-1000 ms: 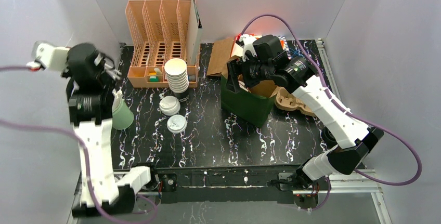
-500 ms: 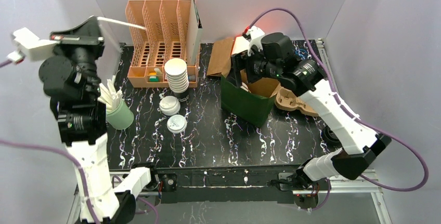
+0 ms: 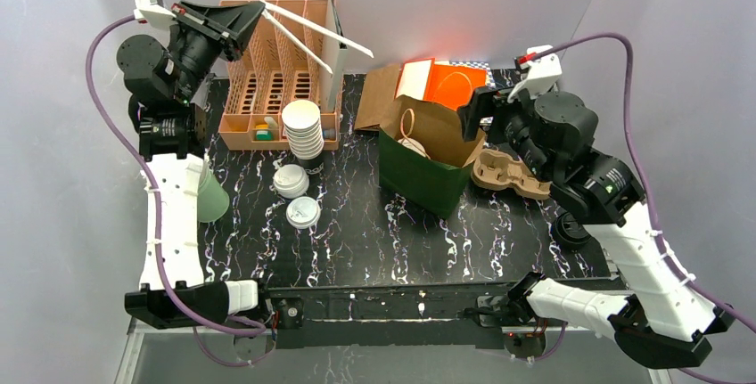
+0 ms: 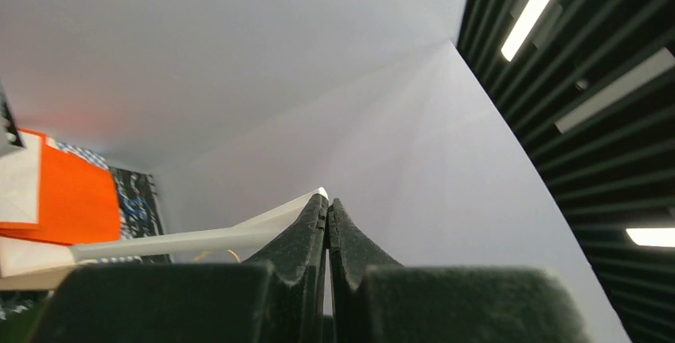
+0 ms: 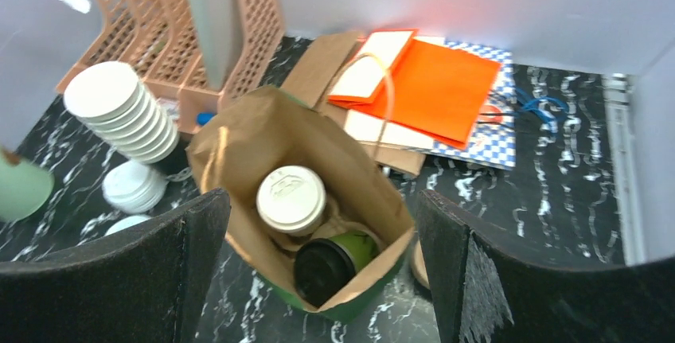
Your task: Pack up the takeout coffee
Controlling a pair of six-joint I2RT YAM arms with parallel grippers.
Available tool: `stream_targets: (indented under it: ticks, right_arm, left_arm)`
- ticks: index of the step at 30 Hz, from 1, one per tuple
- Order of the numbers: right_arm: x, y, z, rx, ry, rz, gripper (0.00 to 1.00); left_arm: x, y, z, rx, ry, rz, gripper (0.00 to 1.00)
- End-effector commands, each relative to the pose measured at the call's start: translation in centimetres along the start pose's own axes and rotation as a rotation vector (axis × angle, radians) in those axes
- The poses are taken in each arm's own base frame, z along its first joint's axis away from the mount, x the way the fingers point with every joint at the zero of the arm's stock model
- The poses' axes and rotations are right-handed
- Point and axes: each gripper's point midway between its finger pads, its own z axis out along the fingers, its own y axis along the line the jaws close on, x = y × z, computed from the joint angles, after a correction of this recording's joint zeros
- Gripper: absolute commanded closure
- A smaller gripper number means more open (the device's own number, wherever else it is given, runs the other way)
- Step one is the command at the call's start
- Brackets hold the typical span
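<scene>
Two cups are down in the paper bag (image 5: 239,136). The takeout coffee (image 5: 290,197) is the white-lidded one at 10 o'clock of the bag's mouth, standing upright. A green cup (image 5: 330,259) with a dark lid sits tight beside it at 5 o'clock.

The right gripper (image 5: 322,200) hangs above that mouth with its jaws spread wide and nothing between them. That reads like the drop is done and the hand is well clear of the bag.

Over at 10 o'clock of the table, the left gripper (image 3: 258,10) sits high, clamped tight on thin white sticks (image 3: 308,41). They're probably stirrers or straws meant for the bag.

Some of it is hard to call. The overhead view shows two sticks, but the left wrist view shows only one clearly. The coffee's body is hidden below its lid, and the left forearm covers part of the mint holder (image 3: 211,199).
</scene>
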Motion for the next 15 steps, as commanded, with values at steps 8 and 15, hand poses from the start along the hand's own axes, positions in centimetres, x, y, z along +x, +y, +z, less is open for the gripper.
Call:
stream_targets:
  ticks: [8,15]
  right_arm:
    - [-1.8,-3.6,-0.9,0.173,-0.136,0.007,0.05]
    - [-3.1,-5.4,-2.3,0.258,-0.192,0.029,0.05]
  left_arm:
    - [15.0,-4.5,1.8,0.168,0.403,-0.068,1.00]
    - [20.6,-5.1,3.2,0.195,0.504,-0.042,1.00]
